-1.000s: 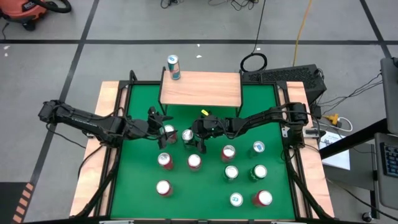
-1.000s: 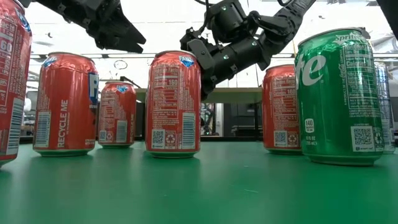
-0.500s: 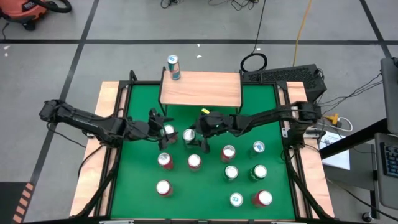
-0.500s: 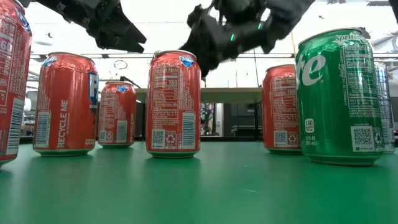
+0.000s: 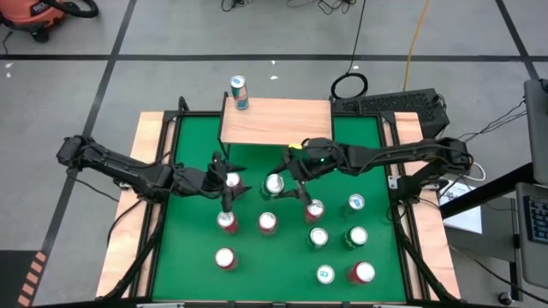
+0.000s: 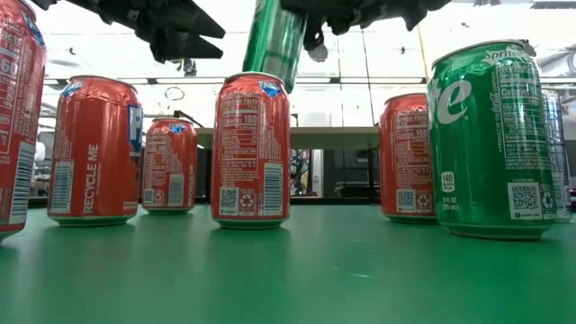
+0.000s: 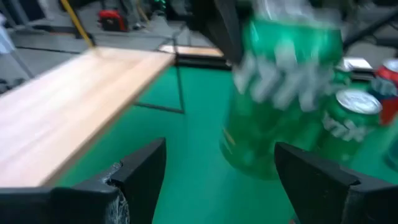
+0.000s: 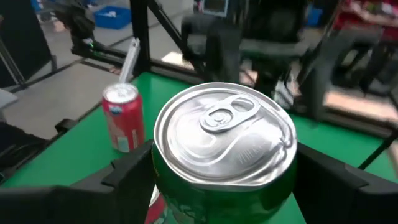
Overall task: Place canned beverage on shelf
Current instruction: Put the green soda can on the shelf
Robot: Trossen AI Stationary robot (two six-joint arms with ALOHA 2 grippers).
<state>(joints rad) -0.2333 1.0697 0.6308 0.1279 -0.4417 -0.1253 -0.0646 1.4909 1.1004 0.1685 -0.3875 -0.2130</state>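
While the right tool [image 5: 276, 186] clamps a smooth green aluminium can [image 5: 273, 183] and holds it tilted above the felt-green bench [image 5: 282, 257] at frame centre, the left tool [image 5: 229, 190], fingers apart, hangs just left of it. The pale plank-topped shelf [image 5: 278, 121] at upper centre carries one upright can [image 5: 239, 91].

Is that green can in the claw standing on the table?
No, lifted and tilted: the right gripper holds the green can above the table.
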